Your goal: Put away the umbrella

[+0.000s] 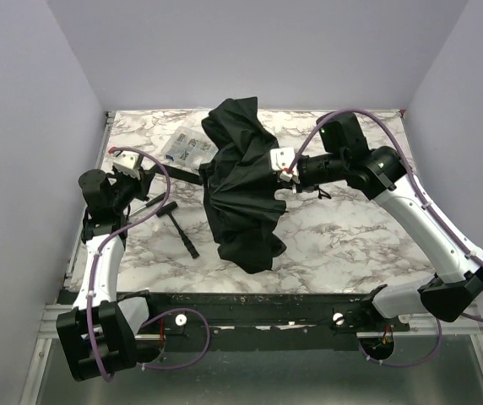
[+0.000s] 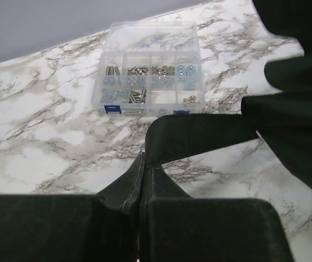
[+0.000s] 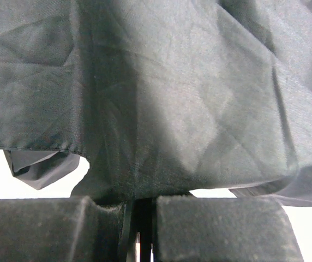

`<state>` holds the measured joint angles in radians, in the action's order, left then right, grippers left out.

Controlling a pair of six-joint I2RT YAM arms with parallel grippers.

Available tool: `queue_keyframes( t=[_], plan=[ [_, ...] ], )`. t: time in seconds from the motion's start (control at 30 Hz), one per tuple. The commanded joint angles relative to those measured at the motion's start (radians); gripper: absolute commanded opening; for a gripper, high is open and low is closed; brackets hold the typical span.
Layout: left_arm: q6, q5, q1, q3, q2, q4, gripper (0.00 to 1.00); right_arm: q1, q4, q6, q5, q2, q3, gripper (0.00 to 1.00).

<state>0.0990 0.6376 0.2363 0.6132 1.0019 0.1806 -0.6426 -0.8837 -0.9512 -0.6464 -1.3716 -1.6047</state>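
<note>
The umbrella [image 1: 240, 190] is held up half-folded above the middle of the marble table, its dark canopy crumpled and spread. My left gripper [image 1: 151, 175] sits at the umbrella's left side. In the left wrist view this gripper [image 2: 141, 191] is shut on a dark strip of the umbrella [image 2: 194, 136] that runs right to the canopy. My right gripper [image 1: 285, 166] is at the canopy's right edge. In the right wrist view it [image 3: 139, 210] is shut on a fold of the canopy fabric [image 3: 189, 98], which fills nearly the whole view. The handle is hidden.
A clear plastic compartment box [image 2: 149, 76] of small screws lies at the back left [image 1: 188, 149], just beyond the left gripper. A small black-handled tool [image 1: 182, 228] lies on the table [image 1: 351, 236] in front of the left gripper. Walls close in at the left, back and right.
</note>
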Motion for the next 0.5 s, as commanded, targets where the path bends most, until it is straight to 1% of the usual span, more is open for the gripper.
queue_keyframes(
  t=[0.0, 0.17, 0.3, 0.47],
  plan=[
    [-0.054, 0.070, 0.006, 0.079, 0.050, 0.043, 0.00, -0.016, -0.063, -0.075, -0.061, -0.030, -0.015, 0.00],
    [-0.096, 0.136, -0.011, 0.154, 0.136, 0.087, 0.00, -0.045, -0.070, -0.126, -0.049, -0.082, -0.009, 0.00],
    [-0.163, 0.186, -0.037, 0.210, 0.219, 0.114, 0.00, -0.071, -0.081, -0.199, -0.043, -0.108, 0.007, 0.00],
    [-0.192, 0.209, -0.084, 0.286, 0.317, 0.112, 0.00, -0.091, -0.095, -0.253, -0.039, -0.129, 0.017, 0.00]
  ],
)
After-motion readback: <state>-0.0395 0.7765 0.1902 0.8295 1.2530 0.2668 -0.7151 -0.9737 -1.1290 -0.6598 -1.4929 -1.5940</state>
